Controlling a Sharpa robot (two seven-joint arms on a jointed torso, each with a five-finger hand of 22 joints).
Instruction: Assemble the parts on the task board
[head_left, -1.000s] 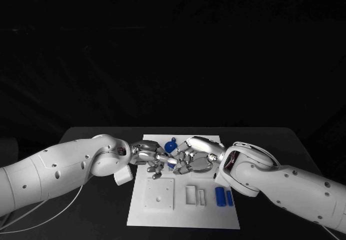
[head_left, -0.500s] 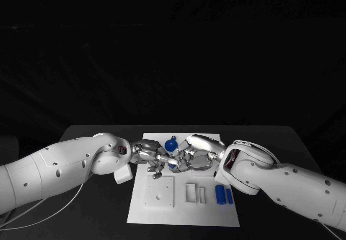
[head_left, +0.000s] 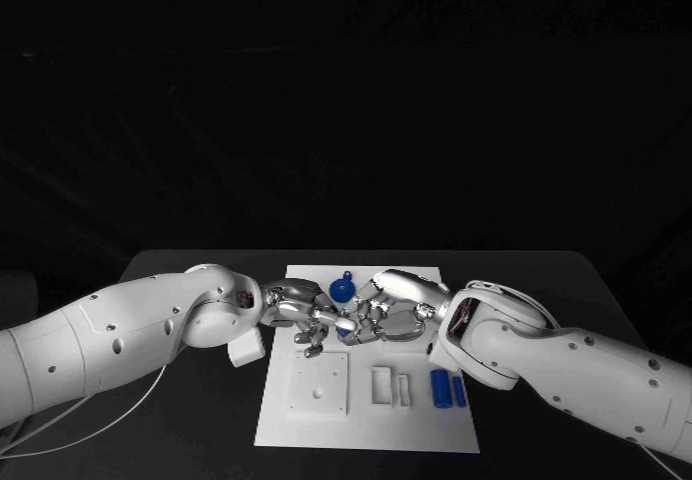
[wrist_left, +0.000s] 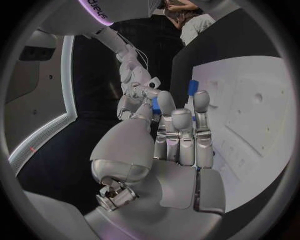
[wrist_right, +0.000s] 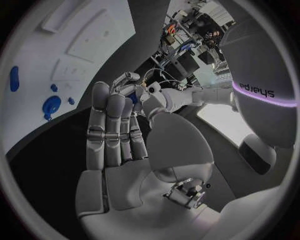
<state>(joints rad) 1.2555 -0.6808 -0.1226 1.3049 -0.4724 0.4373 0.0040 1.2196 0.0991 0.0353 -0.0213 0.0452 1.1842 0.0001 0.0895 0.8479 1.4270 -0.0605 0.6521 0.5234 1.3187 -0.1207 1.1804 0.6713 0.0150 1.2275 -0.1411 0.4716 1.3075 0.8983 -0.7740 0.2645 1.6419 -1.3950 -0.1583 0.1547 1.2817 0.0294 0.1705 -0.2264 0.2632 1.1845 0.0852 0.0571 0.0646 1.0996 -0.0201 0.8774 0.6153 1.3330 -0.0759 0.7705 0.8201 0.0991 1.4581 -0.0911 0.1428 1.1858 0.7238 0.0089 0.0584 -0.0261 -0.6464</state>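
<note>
Lying nearest on the task board are two blue cylinders at about 5 o'clock. Farther in, the left hand and right hand meet fingertip to fingertip over the board's middle, pinching a small blue part between them — which hand bears it I cannot tell. Beyond, at 12 o'clock, rests a round blue piece. Wrist bands read "sharpa".
</note>
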